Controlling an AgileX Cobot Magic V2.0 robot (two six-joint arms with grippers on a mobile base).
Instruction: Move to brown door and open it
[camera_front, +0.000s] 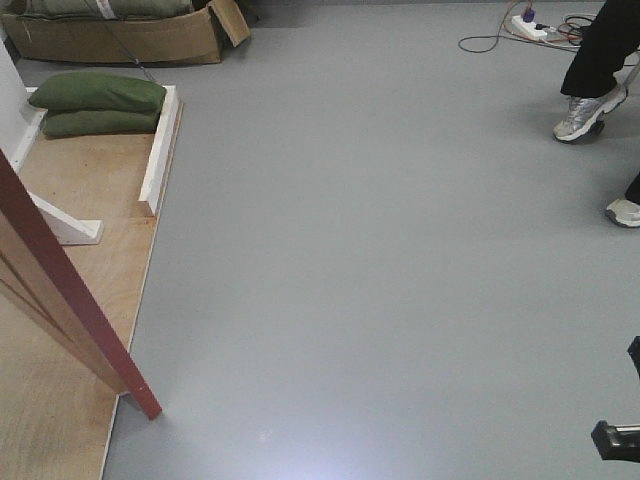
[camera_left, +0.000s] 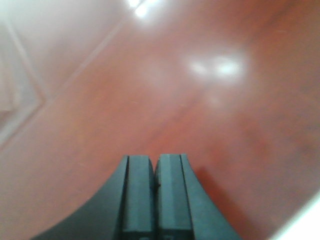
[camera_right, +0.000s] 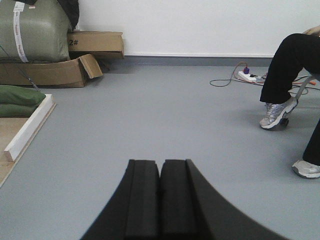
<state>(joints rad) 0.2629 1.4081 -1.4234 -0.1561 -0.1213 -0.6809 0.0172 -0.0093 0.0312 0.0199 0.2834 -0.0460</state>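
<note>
Left gripper (camera_left: 155, 161) clenched on nothing, brown door (camera_left: 215, 120) close ahead of its jaws, filling the view, right gripper (camera_right: 161, 165) clenched empty over grey floor (camera_right: 165, 115), door's edge near left.

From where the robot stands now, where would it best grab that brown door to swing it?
No handle shows, so probably the free edge of the brown door: a narrow strip that jaws could straddle, approached from the grey floor side. The flat face before the shut left gripper offers nothing to pinch.
</note>
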